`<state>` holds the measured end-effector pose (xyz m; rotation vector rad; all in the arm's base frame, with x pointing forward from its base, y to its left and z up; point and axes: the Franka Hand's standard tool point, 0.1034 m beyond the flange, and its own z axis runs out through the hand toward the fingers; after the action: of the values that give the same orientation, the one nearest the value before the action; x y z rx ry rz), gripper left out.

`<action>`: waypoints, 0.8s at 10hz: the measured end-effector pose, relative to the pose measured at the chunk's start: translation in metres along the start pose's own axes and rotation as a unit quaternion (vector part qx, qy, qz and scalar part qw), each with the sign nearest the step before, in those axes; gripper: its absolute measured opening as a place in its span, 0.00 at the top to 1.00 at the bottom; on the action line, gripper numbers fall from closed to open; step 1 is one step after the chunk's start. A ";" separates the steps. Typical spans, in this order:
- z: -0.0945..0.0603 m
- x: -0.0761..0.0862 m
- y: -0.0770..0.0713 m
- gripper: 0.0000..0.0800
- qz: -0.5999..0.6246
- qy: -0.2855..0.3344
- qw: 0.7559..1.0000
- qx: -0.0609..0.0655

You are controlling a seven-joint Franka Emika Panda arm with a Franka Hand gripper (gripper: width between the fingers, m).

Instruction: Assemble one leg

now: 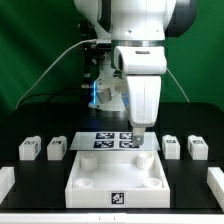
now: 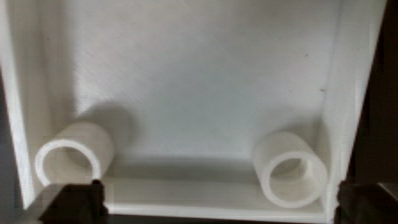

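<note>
The nearest leg is lying on the table, just beside the marker board, at the exterior view's right. The claw is spread and empty, above the panel. The leg should be approached squarely and gripped across flat faces.

**A:** How is the arm set?

**B:** The white arm fills the upper middle of the exterior view. Its bulky wrist is nearly upright and aims straight down.

**A:** And the pincer?

**B:** The pincer hangs low beneath the wrist, tips downward.

**A:** Is it closed?

**B:** No. In the wrist view its two dark fingers sit at opposite sides of the frame, so the jaws stand wide apart.
</note>
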<state>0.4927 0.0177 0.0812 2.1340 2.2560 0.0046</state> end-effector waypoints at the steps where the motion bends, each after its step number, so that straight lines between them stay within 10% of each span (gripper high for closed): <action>1: 0.000 0.000 0.000 0.19 0.000 0.000 1.000 0.000; 5: 0.040 -0.016 -0.050 0.19 0.013 0.007 1.000 -0.002; 8: 0.071 -0.021 -0.060 0.19 0.027 0.014 0.999 0.010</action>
<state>0.4361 -0.0086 0.0094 2.2191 2.2210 0.0130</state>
